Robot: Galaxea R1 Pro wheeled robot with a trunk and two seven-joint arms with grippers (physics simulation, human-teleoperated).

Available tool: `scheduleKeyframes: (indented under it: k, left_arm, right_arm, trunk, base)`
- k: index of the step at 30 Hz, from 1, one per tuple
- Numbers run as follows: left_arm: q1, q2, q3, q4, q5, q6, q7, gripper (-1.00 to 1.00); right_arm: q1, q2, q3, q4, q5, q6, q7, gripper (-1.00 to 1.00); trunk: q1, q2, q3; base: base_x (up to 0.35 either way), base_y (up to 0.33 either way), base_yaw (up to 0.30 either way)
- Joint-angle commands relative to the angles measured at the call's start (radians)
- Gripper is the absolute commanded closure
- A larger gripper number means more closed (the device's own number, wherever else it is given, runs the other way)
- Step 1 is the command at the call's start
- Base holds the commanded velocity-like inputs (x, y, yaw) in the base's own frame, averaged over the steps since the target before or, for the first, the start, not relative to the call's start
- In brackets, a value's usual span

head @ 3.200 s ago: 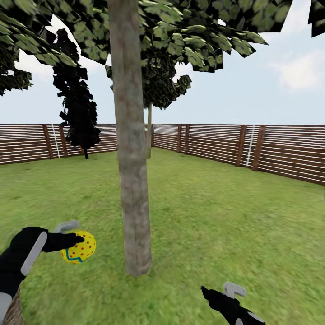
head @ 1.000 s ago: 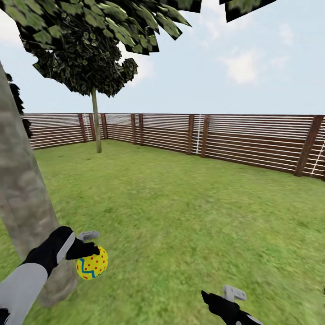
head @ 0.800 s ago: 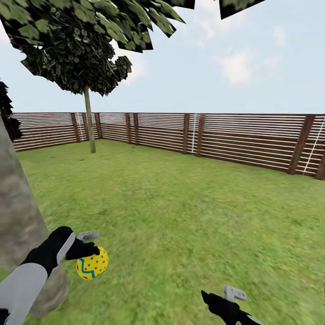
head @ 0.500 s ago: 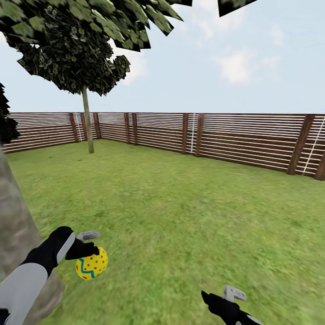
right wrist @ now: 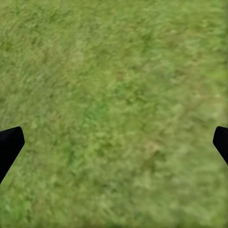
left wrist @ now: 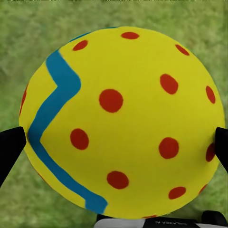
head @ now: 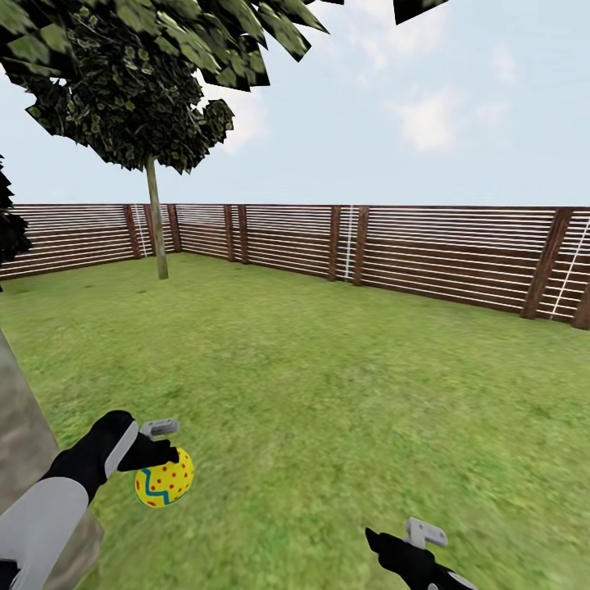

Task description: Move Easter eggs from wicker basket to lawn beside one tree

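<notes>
1. Head view: the left gripper [head: 161, 467] is clamped on an Easter egg [head: 165, 478], held above the lawn [head: 328, 385] beside the tree [head: 29, 442] trunk.
2. Left wrist view: the egg is pinched between both fingertips [left wrist: 10, 147].
3. Right wrist view: the right gripper [right wrist: 114, 142] is spread wide over grass.

Tree [head: 24, 426] trunk cut off left
</notes>
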Motion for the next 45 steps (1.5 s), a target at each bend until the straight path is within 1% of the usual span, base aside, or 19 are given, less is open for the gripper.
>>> scheduleKeyframes:
  k: [1, 2, 6, 11, 15, 18, 19, 20, 23, 24, 26, 28, 29, 30, 32, 37, 42, 43, 45]
  left_arm:
    - [-0.001, 0.001, -0.006, -0.003, 0.003, 0.003, -0.001, 1.0]
    - [-0.001, 0.001, -0.006, -0.004, 0.003, 0.003, -0.001, 1.0]
    - [-0.001, 0.001, -0.006, -0.007, 0.004, 0.003, -0.001, 1.0]
    - [0.0, 0.0, -0.006, -0.01, 0.005, 0.004, -0.004, 1.0]
    - [-0.001, -0.004, -0.006, -0.01, 0.005, 0.004, -0.004, 1.0]
    - [-0.001, -0.013, -0.006, -0.01, 0.005, 0.004, -0.006, 1.0]
    - [-0.001, -0.019, -0.006, -0.009, 0.004, 0.005, -0.008, 1.0]
    - [-0.001, -0.032, -0.006, -0.003, 0.003, 0.006, -0.009, 1.0]
    - [-0.001, -0.039, -0.006, 0.001, 0.002, 0.007, -0.011, 1.0]
    - [-0.001, -0.039, -0.006, 0.002, 0.002, 0.008, -0.011, 1.0]
    - [-0.001, -0.041, -0.006, 0.002, 0.001, 0.008, -0.011, 1.0]
    - [-0.001, -0.044, -0.006, 0.002, 0.001, 0.01, -0.011, 1.0]
    - [-0.001, -0.048, -0.007, 0.002, 0.001, 0.011, -0.01, 1.0]
    - [-0.001, -0.051, -0.007, 0.002, 0.001, 0.012, -0.01, 1.0]
    - [-0.001, -0.058, -0.007, 0.001, 0.001, 0.013, -0.009, 1.0]
    - [-0.001, -0.061, -0.008, 0.001, 0.001, 0.015, -0.008, 1.0]
    - [-0.001, -0.061, -0.008, -0.004, 0.001, 0.018, -0.008, 1.0]
    - [-0.001, -0.061, -0.008, -0.007, 0.001, 0.02, -0.01, 1.0]
    - [-0.001, -0.061, -0.007, -0.009, 0.001, 0.021, -0.01, 1.0]
  right_arm:
    - [-0.001, 0.001, -0.004, -0.001, -0.003, 0.006, 0.005, -1.0]
    - [-0.001, 0.001, -0.004, -0.001, -0.003, 0.006, 0.006, -1.0]
    - [-0.001, 0.001, -0.005, -0.001, -0.003, 0.006, 0.005, -1.0]
    - [-0.001, 0.001, -0.005, -0.001, -0.003, 0.005, 0.008, -1.0]
    - [-0.001, 0.001, -0.004, -0.002, -0.002, 0.004, 0.013, -1.0]
    - [-0.001, 0.002, -0.004, -0.003, 0.0, 0.004, 0.014, -1.0]
    - [-0.001, 0.002, -0.004, -0.003, 0.0, 0.005, 0.014, -1.0]
    - [0.008, 0.002, -0.005, -0.004, -0.001, 0.005, 0.015, -1.0]
    - [0.015, 0.002, -0.005, -0.016, -0.005, 0.005, 0.015, -1.0]
    - [0.015, 0.003, -0.005, -0.028, -0.006, 0.005, 0.014, -1.0]
    - [0.016, 0.007, 0.0, -0.113, -0.008, 0.013, 0.011, -1.0]
    - [0.034, 0.01, 0.002, -0.24, -0.01, 0.034, 0.009, -1.0]
    - [0.053, 0.011, 0.004, -0.351, -0.011, 0.086, 0.009, -1.0]
    - [0.062, 0.012, 0.003, -0.396, -0.012, 0.133, 0.008, -1.0]
    - [0.071, 0.012, -0.002, -0.448, -0.014, 0.209, 0.009, -1.0]
    - [0.065, 0.007, -0.002, -0.472, -0.018, 0.255, 0.009, -1.0]
    - [0.06, 0.004, -0.008, -0.473, -0.019, 0.252, 0.011, -1.0]
    - [0.059, 0.003, -0.029, -0.473, -0.02, 0.251, 0.011, -1.0]
    - [0.058, 0.003, -0.039, -0.473, -0.02, 0.253, 0.011, -1.0]
  trunk:
    - [0.0, -0.001, -0.002]
    - [0.0, -0.001, -0.002]
    - [0.016, -0.029, -0.014]
    - [0.016, -0.029, -0.014]
    - [0.031, -0.057, -0.027]
    - [0.042, -0.078, -0.036]
    - [0.046, -0.085, -0.039]
    - [0.05, -0.092, -0.042]
    - [0.062, -0.113, -0.052]
    - [0.065, -0.12, -0.055]
    - [0.073, -0.134, -0.061]
    - [0.081, -0.148, -0.067]
    - [0.085, -0.155, -0.071]
    - [0.088, -0.162, -0.074]
    - [0.096, -0.176, -0.08]
    - [0.115, -0.211, -0.096]
    - [0.134, -0.246, -0.111]
    - [0.138, -0.253, -0.114]
    - [0.146, -0.267, -0.121]
  base:
    - [0.003, -0.003, 0.0]
    - [0.002, -0.002, 0.0]
    - [0.0, 0.0, 0.0]
    - [0.0, 0.0, 0.0]
    - [0.0, 0.0, 0.0]
    - [0.0, 0.0, 0.0]
    - [0.0, 0.0, 0.0]
    - [0.0, 0.0, 0.0]
    - [0.0, 0.0, 0.0]
    - [0.0, 0.0, 0.0]
    - [0.0, 0.0, 0.0]
    - [0.0, 0.0, 0.0]
    - [0.0, 0.0, 0.0]
    - [0.0, 0.0, 0.0]
    - [0.0, 0.0, 0.0]
    - [0.0, 0.0, 0.0]
    - [0.0, 0.0, 0.0]
    - [0.0, 0.0, 0.0]
    - [0.0, 0.0, 0.0]
